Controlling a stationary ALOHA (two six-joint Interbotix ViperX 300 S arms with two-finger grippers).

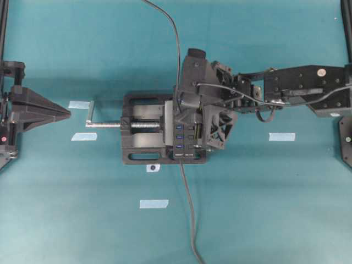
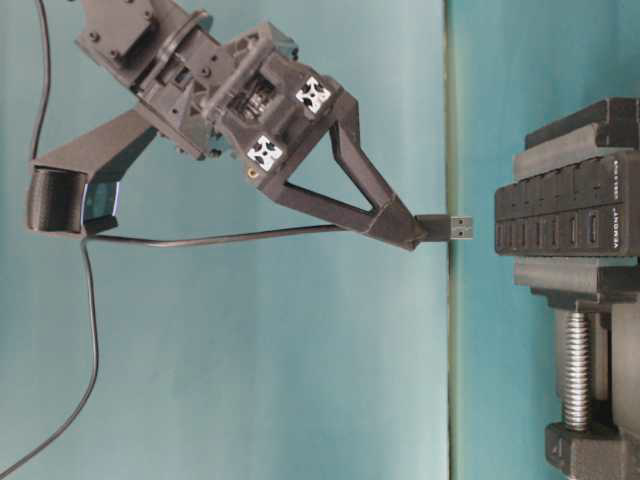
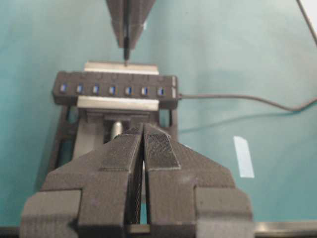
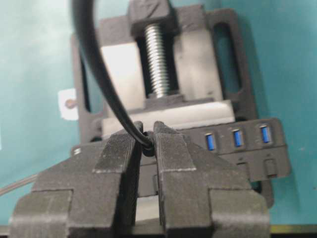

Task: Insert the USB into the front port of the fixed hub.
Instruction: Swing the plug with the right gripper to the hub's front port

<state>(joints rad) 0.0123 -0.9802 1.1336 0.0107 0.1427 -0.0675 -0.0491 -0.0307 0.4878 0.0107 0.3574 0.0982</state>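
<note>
**Plug hanging just off the hub**

We see the right gripper (image 2: 415, 233) pinching the small black USB plug (image 2: 447, 227), a clear gap before the long black bar-shaped hub (image 2: 565, 222) clamped in the black vise (image 1: 144, 136); left gripper (image 3: 143, 148) pressed together, well apart

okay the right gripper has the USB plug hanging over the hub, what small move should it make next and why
Probably a small lowering of the right gripper straight toward the hub, after checking alignment. The table-level view shows the USB plug pinched at the fingertips, pointing at the port row with a clear gap between. From the left wrist camera it hangs over the middle of the row, so it may first need a sideways nudge to the front port.
</note>
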